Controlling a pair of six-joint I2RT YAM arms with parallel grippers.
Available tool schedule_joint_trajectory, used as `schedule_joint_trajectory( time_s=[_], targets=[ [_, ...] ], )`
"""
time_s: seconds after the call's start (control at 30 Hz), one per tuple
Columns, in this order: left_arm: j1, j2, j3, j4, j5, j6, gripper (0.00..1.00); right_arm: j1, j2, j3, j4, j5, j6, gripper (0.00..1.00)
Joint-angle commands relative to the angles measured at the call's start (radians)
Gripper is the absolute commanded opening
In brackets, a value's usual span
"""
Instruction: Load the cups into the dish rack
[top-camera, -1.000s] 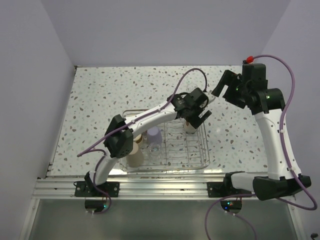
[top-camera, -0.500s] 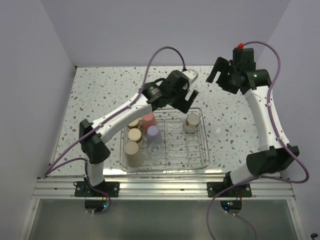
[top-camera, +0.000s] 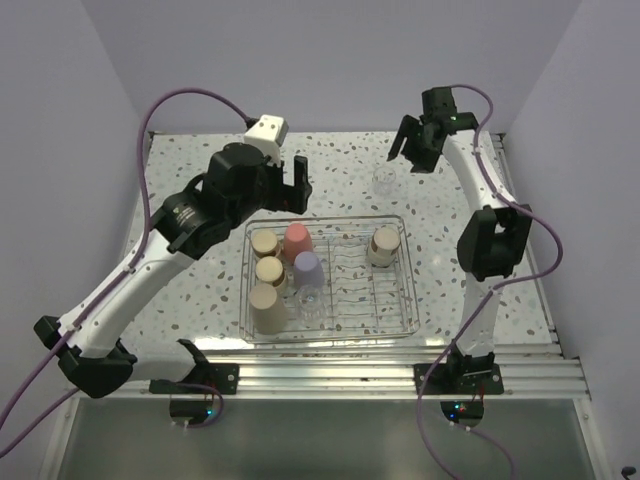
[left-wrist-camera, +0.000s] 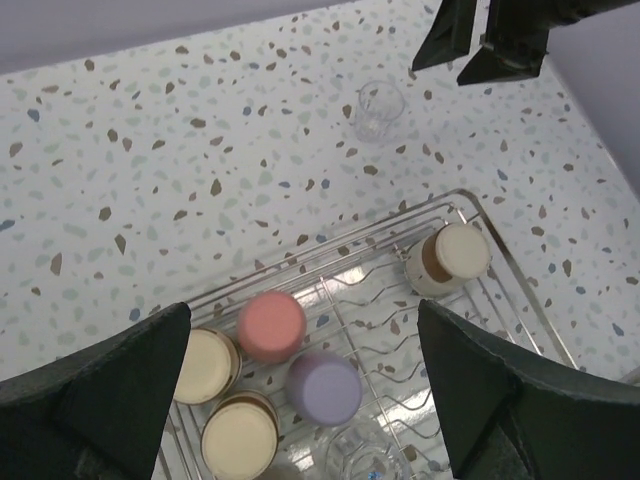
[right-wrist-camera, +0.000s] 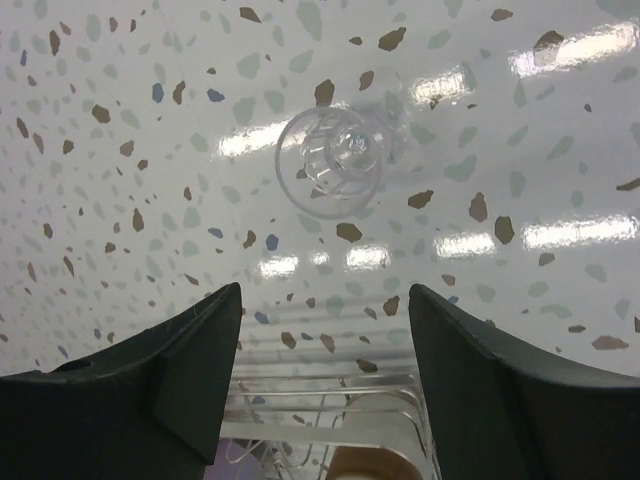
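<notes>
Across the speckled terrazzo table (top-camera: 200, 160), the rectangular silver wire dish rack (top-camera: 414, 290) sits close to the arms' bases, where either arm can reach it. Your left fingers (left-wrist-camera: 100, 400) hang high over its far left corner, spread wide with nothing between them; I judge that height is for clearance, not for a grasp. Your right fingers (right-wrist-camera: 130, 400) are parted and empty too, poised just short of the only cup outside the rack.

Inside, the tall tan cup (top-camera: 267, 308) stands near left, with two short brown cups (top-camera: 264, 244) beyond it. Just beside those are the red-pink cup (top-camera: 298, 240), the lavender cup (top-camera: 308, 268) and a clear tumbler (top-camera: 311, 300). A third brown cup (top-camera: 383, 245) stands alone, far right. The opaque ones show flat bases upward, apparently inverted to drain.

The last clear tumbler (top-camera: 383, 181) stands on the table beyond the rack's far right corner. You get no readable writing anywhere.
</notes>
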Motion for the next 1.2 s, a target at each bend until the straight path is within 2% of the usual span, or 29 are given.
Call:
schedule_joint_trajectory(
  time_s=[0.0, 0.2, 0.4, 0.5, 0.67, 0.9, 1.1, 1.17],
  targets=[
    [0.000, -0.042, -0.084, -0.021, -0.045, -0.074, 0.98, -0.001, 0.071, 0.124, 0.007, 0.001, -0.008, 0.70],
    [0.000, -0.087, -0.132, -0.036, -0.051, -0.105, 0.98, -0.001, 0.177, 0.157, 0.022, 0.029, -0.006, 0.66],
    [0.003, -0.044, -0.099, -0.050, -0.059, -0.076, 0.98, -0.004, 0.237, 0.137, 0.047, 0.047, 0.001, 0.64],
    [0.006, -0.021, -0.081, -0.050, -0.053, -0.061, 0.99, -0.003, 0.263, 0.132, 0.059, 0.046, 0.011, 0.58],
    [0.013, 0.008, -0.055, -0.050, -0.034, -0.047, 0.99, -0.004, 0.289, 0.094, 0.080, 0.049, 0.029, 0.55],
    [0.024, 0.013, -0.046, -0.055, -0.019, -0.048, 1.00, -0.003, 0.301, 0.091, 0.099, 0.056, 0.035, 0.26],
    [0.032, 0.010, -0.038, -0.062, -0.008, -0.058, 1.00, -0.004, 0.312, 0.095, 0.100, 0.056, 0.032, 0.18],
    [0.032, 0.007, -0.043, -0.065, -0.010, -0.065, 1.00, -0.004, 0.310, 0.089, 0.102, 0.055, 0.031, 0.10]
  ],
)
